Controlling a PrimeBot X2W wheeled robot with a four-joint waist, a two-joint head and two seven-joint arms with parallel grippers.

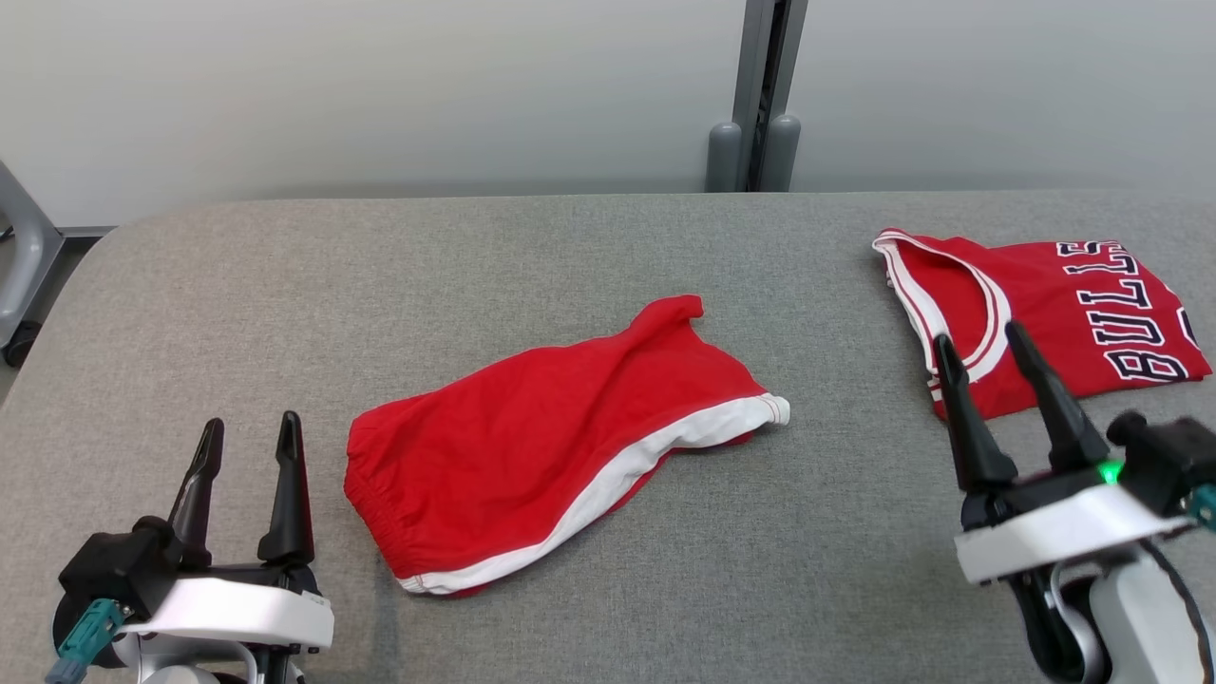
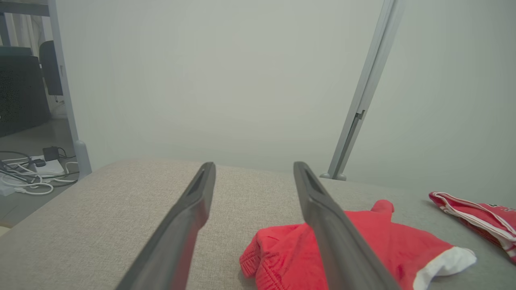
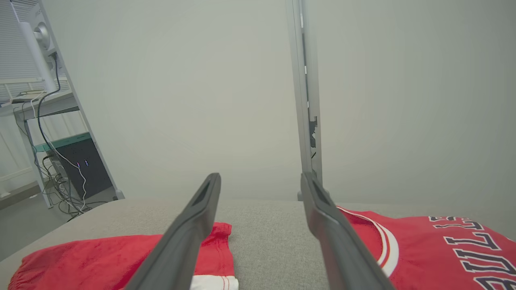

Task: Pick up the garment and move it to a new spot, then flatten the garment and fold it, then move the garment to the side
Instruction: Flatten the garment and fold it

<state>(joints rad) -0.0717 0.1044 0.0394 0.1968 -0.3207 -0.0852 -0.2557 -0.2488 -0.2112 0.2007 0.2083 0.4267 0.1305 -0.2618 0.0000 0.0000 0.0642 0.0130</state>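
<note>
Red shorts (image 1: pixel 551 427) crumpled on the counter (image 1: pixel 475 256)
My left end effector (image 1: pixel 252 420) (nine o'clock of them) and right end effector (image 1: pixel 978 334) (three o'clock) both gape, empty.

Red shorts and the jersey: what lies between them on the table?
Nothing: in the head view the stretch of grey table between the shorts and the jersey is bare, and they lie apart.

Matt red cloth shorts (image 1: pixel 560 437) lie on rough grey woven table (image 1: pixel 475 247).
</note>
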